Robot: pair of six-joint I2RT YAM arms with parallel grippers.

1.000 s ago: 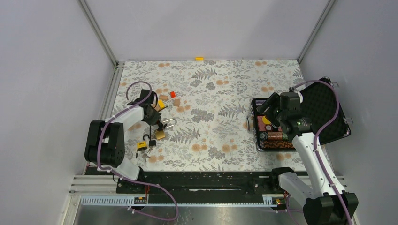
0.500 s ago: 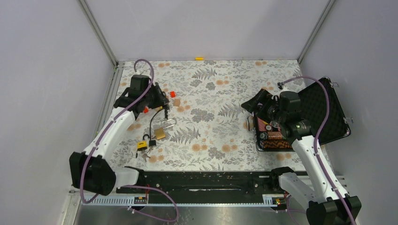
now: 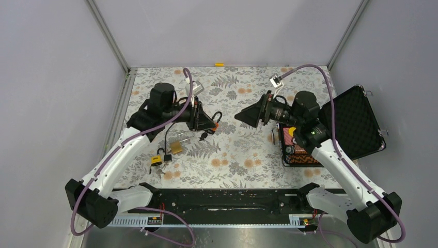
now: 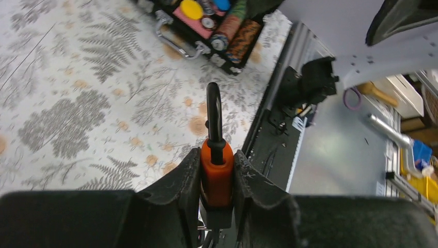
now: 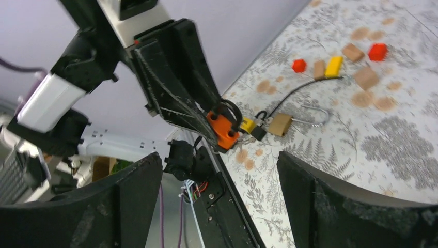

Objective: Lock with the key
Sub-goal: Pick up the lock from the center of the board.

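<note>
- Fern-and-flower cloth covers the table (image 3: 243, 155), with plain grey walls on three sides.
- We see the left gripper (image 3: 209, 123) held above the cloth left of the top view's centre, its fingers clamped on the body of an orange padlock (image 4: 217, 178).
- In the left wrist view the lock's black shackle (image 4: 214, 111) stands straight up out of the fingers and looks open.
- A small key with a dark head dangles under the lock in the top view.
- We find the right gripper (image 3: 244, 115) just right of centre, pointing at the left one and apart from it, touching nothing.
- Its fingers (image 5: 129, 206) stand wide apart in its own view, with the orange lock framed between them.
- On the cloth at lower left lie a brass padlock (image 3: 176, 148) and, nearer the bottom edge, a yellow padlock (image 3: 156, 160).
- An open black case (image 3: 356, 124) sits at the right edge.
</note>
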